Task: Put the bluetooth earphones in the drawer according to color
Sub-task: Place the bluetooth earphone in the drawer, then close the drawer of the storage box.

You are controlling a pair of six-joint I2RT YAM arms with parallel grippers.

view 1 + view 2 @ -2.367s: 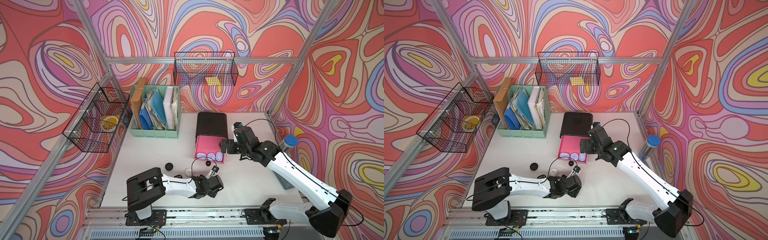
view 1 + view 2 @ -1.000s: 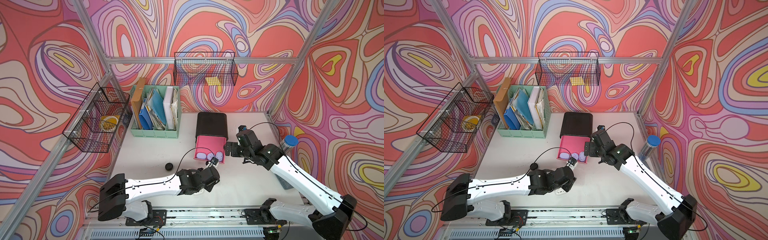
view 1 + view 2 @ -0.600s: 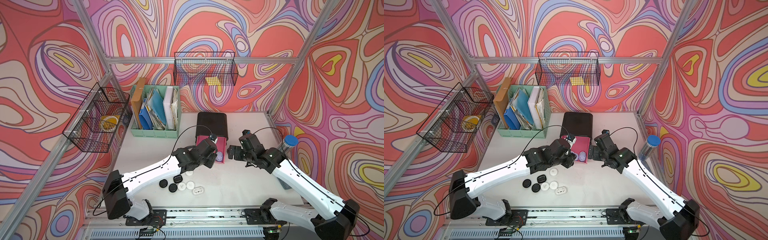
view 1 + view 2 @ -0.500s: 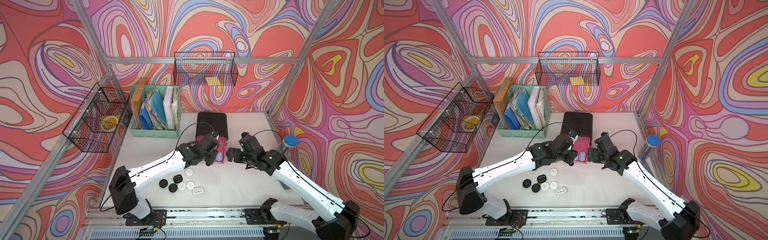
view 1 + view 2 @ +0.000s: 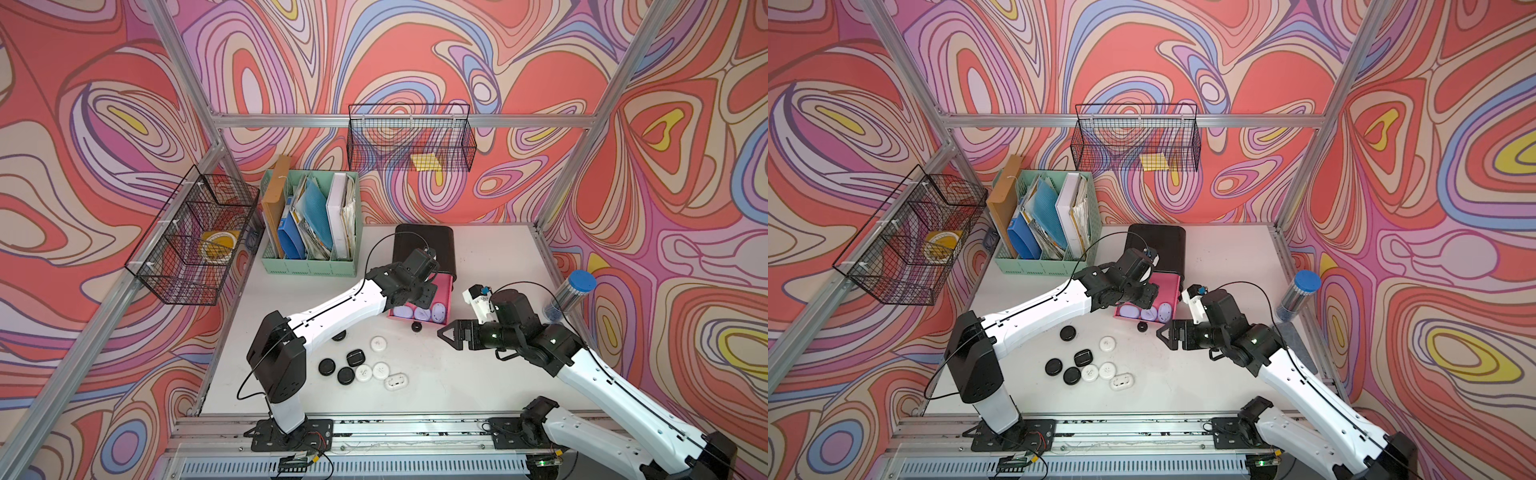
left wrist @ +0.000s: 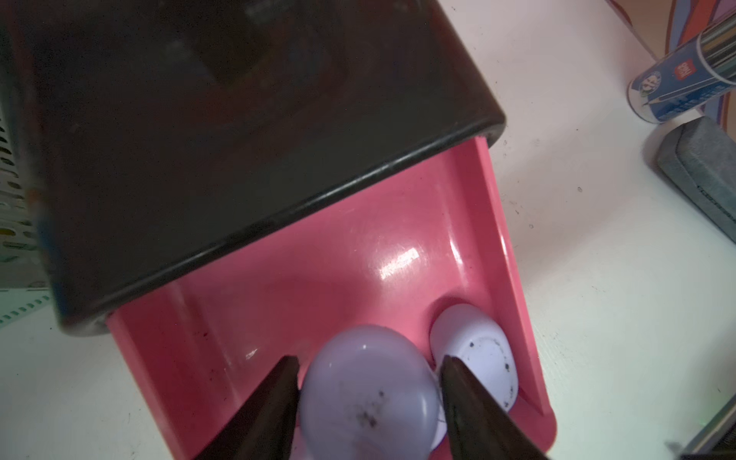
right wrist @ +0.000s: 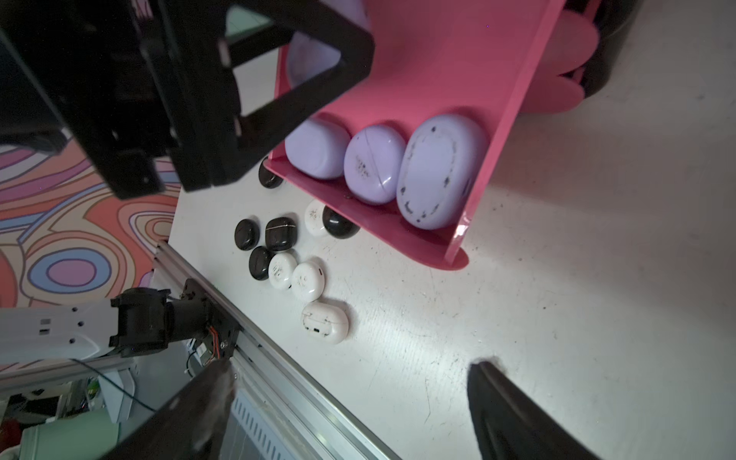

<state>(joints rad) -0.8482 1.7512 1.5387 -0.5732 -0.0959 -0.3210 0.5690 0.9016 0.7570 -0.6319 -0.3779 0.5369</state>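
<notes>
Left gripper [image 6: 369,358]: straddling scuffed lilac earphone case [image 6: 366,402], grip unclear | drawer [image 6: 318,259]: glossy pink, pulled open, black-cased

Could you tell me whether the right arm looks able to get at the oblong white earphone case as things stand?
Probably yes: the right gripper is open over bare table, the oblong white case lies on the side of the cluster nearest it, and the left arm is over the pink drawer.

A mint-green file organizer [image 5: 309,266] full of folders stands well apart from a blue-capped tube [image 5: 571,295].
</notes>
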